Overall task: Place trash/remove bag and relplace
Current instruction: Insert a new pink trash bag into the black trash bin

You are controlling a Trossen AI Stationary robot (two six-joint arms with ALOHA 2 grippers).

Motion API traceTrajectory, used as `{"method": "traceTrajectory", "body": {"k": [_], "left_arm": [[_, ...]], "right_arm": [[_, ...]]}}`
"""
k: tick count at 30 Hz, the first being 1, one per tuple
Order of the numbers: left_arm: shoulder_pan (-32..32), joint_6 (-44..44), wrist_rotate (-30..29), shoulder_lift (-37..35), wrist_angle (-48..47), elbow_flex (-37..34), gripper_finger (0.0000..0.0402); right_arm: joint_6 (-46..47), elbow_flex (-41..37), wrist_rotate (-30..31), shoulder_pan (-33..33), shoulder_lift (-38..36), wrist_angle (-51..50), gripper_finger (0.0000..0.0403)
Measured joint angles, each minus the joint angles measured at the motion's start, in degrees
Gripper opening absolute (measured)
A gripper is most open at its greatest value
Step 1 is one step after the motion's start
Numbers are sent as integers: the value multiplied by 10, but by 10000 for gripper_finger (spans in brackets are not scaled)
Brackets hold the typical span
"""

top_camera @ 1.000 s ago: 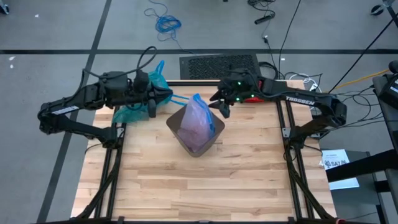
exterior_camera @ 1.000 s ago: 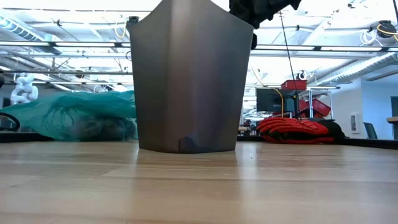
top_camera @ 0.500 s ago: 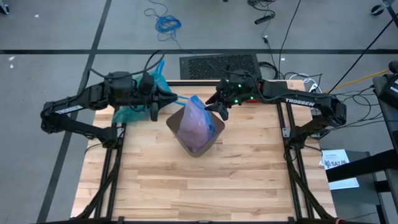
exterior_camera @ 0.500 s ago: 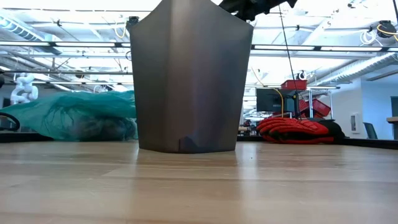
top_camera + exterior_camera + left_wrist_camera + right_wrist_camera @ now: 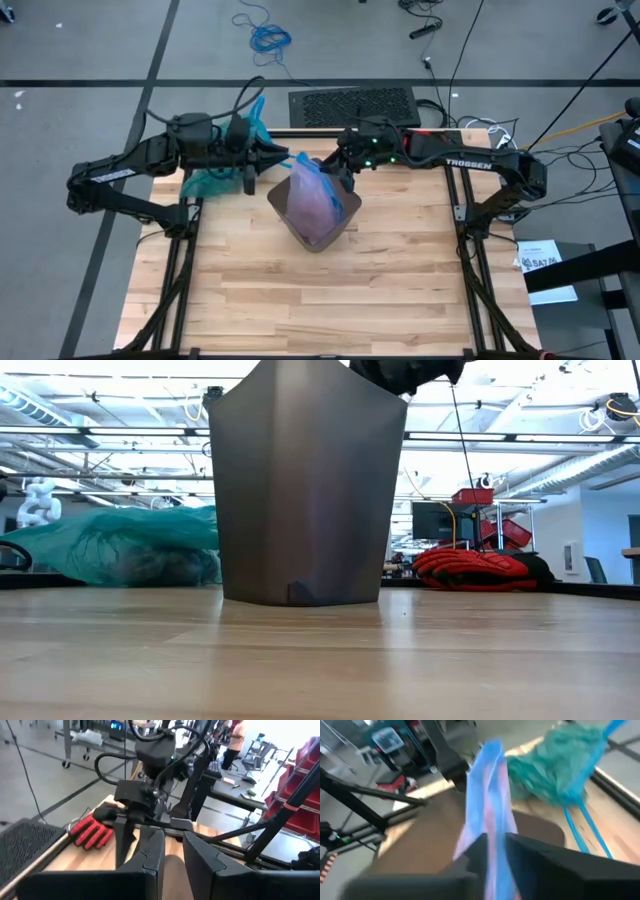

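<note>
overhead, a dark grey bin [image 5: 315, 222] stands near the middle-back of a wooden table [image 5: 300, 300], with a pale pink-lilac bag [image 5: 316, 200] standing up out of it, its blue edge peaked at the top. the left gripper [image 5: 286, 157] reaches in from the left, level with the bag's peak. in its wrist view its two fingers stand slightly apart with nothing visibly between them. the right gripper [image 5: 338, 180] comes from the right and sits against the bag's upper edge; in its wrist view the blue edge runs down into the narrow gap between its fingers, so it is still closing on the pink-lilac bag, though the contact itself is blurred.

the teal bag [image 5: 222, 170], full and bunched, lies on the table's back-left corner beneath the left arm, its blue drawstring trailing toward the bin. no loose trash shows on the table.

the risks, as a judgement — the thin film could slip from the right gripper's pinch, or tear if the arms pull against each other. a sideways tug could also tip the bin, since only the bag's top is to be held. the two grippers are close together above the bin, so a collision is possible.

room to move: the front half of the table is open wood. behind the bin the back edge is near, with a red glove [image 5: 92, 831] lying by it.
</note>
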Motion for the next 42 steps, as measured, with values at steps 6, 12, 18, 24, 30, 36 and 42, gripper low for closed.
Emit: {"method": "traceTrajectory", "body": {"k": [6,12,18,24,30,36,42], "left_arm": [[0,13,14,16,39,0,66],[0,12,28,33,37,0,66],[0,12,34,32,38,1,66],[0,11,34,32,38,4,66],[0,12,34,32,37,4,66],[0,12,34,32,37,4,66],[0,12,34,32,37,4,66]], "right_arm": [[15,19,17,0,-12,36,6],[0,48,41,-1,-14,-9,3],[-48,69,39,4,-15,-123,37],[-64,69,25,10,-15,-170,123],[-69,69,28,10,8,-178,176],[-71,69,25,12,40,-144,167],[-74,68,26,27,49,-74,62]]}}
